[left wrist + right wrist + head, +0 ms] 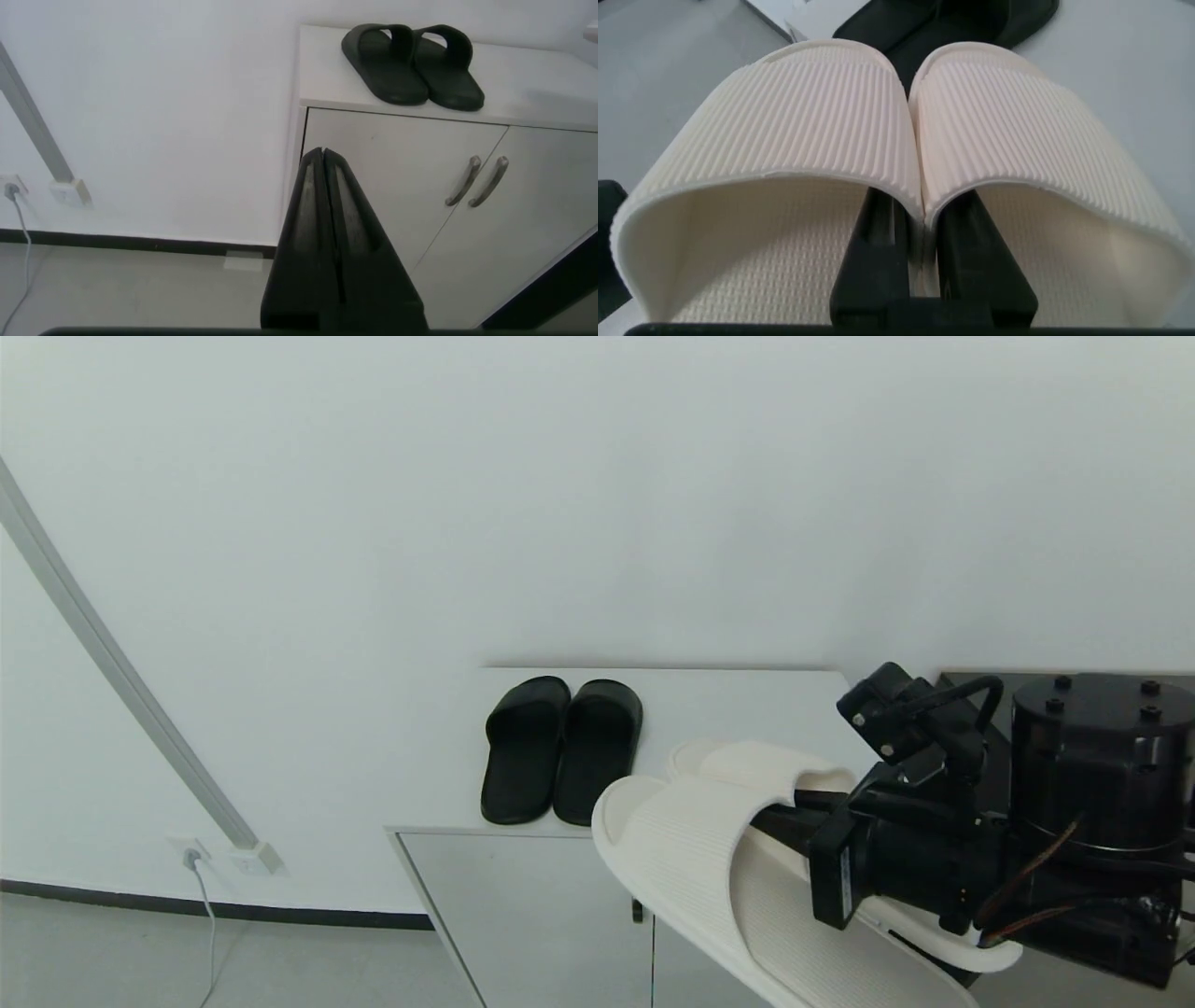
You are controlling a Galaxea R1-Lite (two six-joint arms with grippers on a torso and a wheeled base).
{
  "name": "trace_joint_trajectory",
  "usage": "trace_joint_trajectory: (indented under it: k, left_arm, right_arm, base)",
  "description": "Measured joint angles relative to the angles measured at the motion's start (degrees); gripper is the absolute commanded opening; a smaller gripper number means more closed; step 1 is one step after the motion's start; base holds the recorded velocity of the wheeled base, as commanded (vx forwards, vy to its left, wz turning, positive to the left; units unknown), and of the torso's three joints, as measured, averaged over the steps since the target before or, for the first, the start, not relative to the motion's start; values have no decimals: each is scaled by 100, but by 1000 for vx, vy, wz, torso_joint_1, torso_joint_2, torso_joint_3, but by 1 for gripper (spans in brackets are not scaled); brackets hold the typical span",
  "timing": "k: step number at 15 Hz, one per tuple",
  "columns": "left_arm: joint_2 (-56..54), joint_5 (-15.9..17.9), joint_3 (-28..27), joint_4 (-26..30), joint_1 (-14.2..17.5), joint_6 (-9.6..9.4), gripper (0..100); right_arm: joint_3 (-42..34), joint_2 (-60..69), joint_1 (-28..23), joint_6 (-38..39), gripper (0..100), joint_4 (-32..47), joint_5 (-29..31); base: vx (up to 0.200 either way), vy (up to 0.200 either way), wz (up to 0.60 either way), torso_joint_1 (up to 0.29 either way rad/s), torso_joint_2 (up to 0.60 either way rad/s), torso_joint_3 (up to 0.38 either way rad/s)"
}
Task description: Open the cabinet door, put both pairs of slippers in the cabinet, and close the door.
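A pair of black slippers (560, 751) (416, 61) lies side by side on top of the white cabinet (747, 709), toward its left. Both cabinet doors (411, 205) are closed, their two handles (476, 182) meeting in the middle. My right gripper (780, 817) (915, 233) is shut on the pair of white ribbed slippers (700, 840) (906, 121), one finger under each strap, pinching the inner sides together. The pair hangs tilted over the cabinet's front edge, right of the black pair. My left gripper (323, 163) is shut and holds nothing, out in front of the left door.
A wall socket with a white cable (191, 854) sits low on the wall, left of the cabinet, below a slanted grey conduit (112, 663). Grey floor (121, 289) lies open in front of the cabinet. A dark surface (971, 679) adjoins the cabinet top on the right.
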State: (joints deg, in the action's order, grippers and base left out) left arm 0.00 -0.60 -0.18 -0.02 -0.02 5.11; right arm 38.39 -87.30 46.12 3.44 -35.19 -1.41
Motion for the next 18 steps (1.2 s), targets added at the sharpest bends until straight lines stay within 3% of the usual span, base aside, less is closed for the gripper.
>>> trace_joint_trajectory:
  k: [5,9,18]
  left_arm:
    - [0,2,0,2,0,1,0]
    - [0,0,0,2,-2,4,0]
    - [0,2,0,2,2,4,0]
  right_arm:
    - [-212,149,49,-13,0,-24,-127]
    - [-366,180,43,-128,0,-77,-332]
    - [-435,190,46,-229,0,-82,-347]
  base:
    - [0,0,0,0,0,0]
    - [-200,0,0,5,1,-2]
    - [0,0,0,0,0,0]
